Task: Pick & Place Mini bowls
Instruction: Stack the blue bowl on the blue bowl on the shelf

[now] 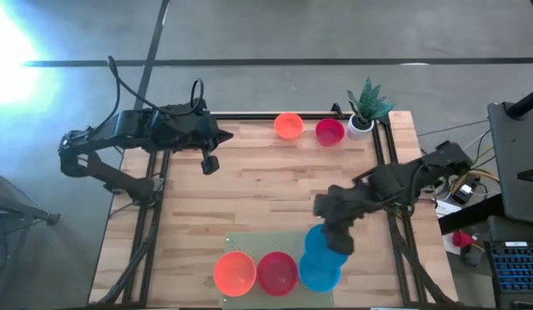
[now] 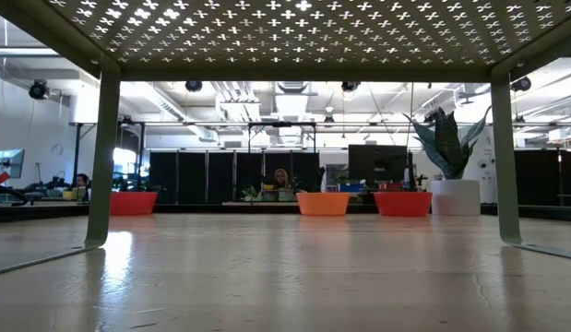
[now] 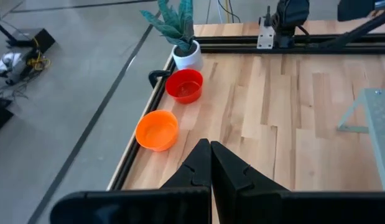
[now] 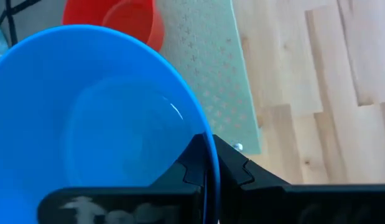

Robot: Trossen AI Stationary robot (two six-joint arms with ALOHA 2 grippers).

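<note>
Between the right gripper's (image 4: 209, 163) closed fingers sits the rim of a blue bowl (image 4: 99, 118), pinched at its edge with the bowl's open face turned toward the wrist camera. From above, this bowl (image 1: 319, 240) hangs just over another blue bowl (image 1: 319, 271) that rests on the perforated platform (image 1: 249, 243) at the near edge of the table; whether the two touch cannot be told.

Beside that resting bowl, farther along the platform from the right gripper, stand a red bowl (image 1: 276, 271) and then an orange bowl (image 1: 234, 272). Well apart from this gripper, along the far edge, an orange bowl (image 1: 288, 126) and a red bowl (image 1: 330, 132) wait next to the potted plant (image 1: 364, 108).

The step in hand looks like stacking blue onto blue. To do it well, I would centre the held bowl squarely over the one below, level it, lower it until it seats, and only then part the fingers, lifting straight up so the finger inside the rim does not drag the stack sideways into the red bowl.

Across the table, the left gripper (image 3: 210, 163) hovers with its fingers pressed together and empty.
</note>
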